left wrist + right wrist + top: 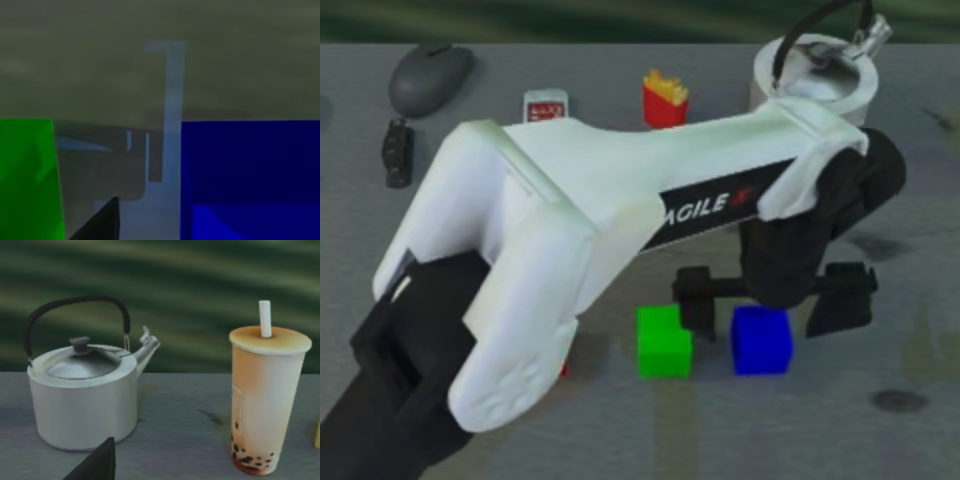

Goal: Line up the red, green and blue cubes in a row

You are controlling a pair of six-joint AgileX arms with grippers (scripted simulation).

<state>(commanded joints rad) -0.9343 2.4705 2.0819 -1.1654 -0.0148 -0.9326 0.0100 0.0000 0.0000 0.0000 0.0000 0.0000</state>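
Left gripper [775, 300] hovering over blue cube [761, 340], fingers spread, likely releasing it beside green cube [663, 342]; red cube [563, 368] peeking under arm, all aligning near table's front edge.

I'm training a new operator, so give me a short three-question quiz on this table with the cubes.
1. True or false: the left tool is shut on the green cube.
2. Which colour of cube is mostly hidden under the left arm? A red, B green, C blue.
3. Fill in: in the top view, the blue cube lies to the ___ of the green cube.

Key: 1 false, its fingers are spread open, one on each side above the blue cube. 2 A, only a sliver of the red cube shows. 3 right.
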